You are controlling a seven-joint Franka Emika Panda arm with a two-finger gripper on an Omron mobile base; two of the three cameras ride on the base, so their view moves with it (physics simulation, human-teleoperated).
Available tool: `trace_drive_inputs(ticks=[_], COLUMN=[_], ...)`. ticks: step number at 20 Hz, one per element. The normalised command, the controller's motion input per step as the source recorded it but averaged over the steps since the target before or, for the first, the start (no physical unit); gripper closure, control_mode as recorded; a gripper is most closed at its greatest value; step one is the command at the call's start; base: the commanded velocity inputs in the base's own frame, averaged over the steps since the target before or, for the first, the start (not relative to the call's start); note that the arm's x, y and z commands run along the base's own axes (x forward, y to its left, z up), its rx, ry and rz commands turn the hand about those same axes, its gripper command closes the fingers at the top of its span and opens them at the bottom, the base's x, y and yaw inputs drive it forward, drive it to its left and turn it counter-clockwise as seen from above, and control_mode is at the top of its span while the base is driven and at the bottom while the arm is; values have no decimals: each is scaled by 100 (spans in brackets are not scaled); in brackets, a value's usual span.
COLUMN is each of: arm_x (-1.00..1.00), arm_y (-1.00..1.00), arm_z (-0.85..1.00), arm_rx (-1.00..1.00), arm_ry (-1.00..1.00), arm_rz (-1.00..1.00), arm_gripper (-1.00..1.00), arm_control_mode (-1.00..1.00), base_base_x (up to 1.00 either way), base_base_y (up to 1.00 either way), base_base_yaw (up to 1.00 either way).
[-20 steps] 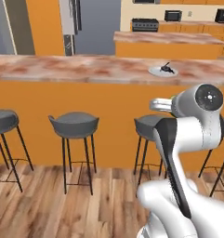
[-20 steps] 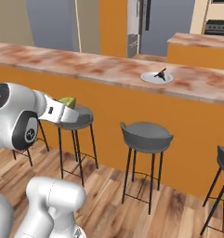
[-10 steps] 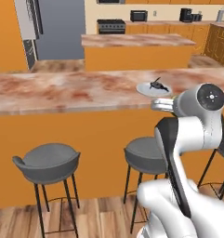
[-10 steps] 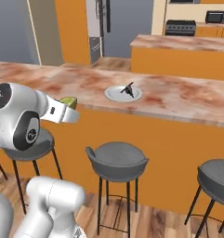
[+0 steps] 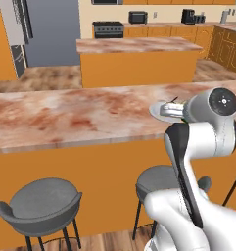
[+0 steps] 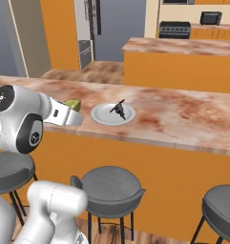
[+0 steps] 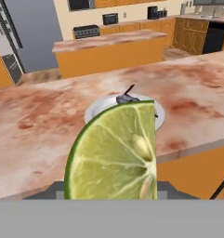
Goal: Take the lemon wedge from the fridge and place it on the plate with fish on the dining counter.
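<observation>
A yellow-green lemon wedge (image 7: pixel 115 153) takes up the foreground of the hand view and hides the fingertips. In the right base view my gripper (image 6: pixel 74 113) is shut on the lemon wedge (image 6: pixel 73 103) and hovers over the near edge of the dining counter (image 6: pixel 183 119). Just right of the gripper sits the round grey plate (image 6: pixel 99 116) with a small dark fish (image 6: pixel 119 109) on it. That plate (image 7: pixel 92 111) lies directly beyond the wedge in the hand view. In the left base view the plate (image 5: pixel 158 112) peeks out beside my arm. The grey fridge (image 5: pixel 51 34) stands far back left.
Grey bar stools (image 5: pixel 41 201) (image 6: pixel 109 188) stand under the counter's orange front. A shorter island (image 5: pixel 134 56) with a similar marbled top lies beyond. Orange cabinets, a stove (image 5: pixel 107 28) and small appliances line the back wall.
The whole picture has shifted as the base drove closer along the counter. The plate with fish is now much nearer, in front of the hand. The gripper still holds the wedge.
</observation>
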Motion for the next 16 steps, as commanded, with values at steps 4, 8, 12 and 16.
trace_drive_inputs(ticks=[4, 8, 12, 16], arm_x=[100, 100, 90, 28], arm_y=[-20, -46, -24, 1], arm_z=[16, 19, 3, -2], arm_rx=[7, 13, 6, -1], arm_ry=[38, 50, 47, 16], arm_rz=[-8, 0, 7, 2], arm_gripper=[100, 100, 100, 100], arm_control_mode=[-100, -100, -100, -100], base_base_x=[0, 0, 0, 0], base_base_y=[0, 0, 0, 0], base_base_yaw=[0, 0, 0, 0])
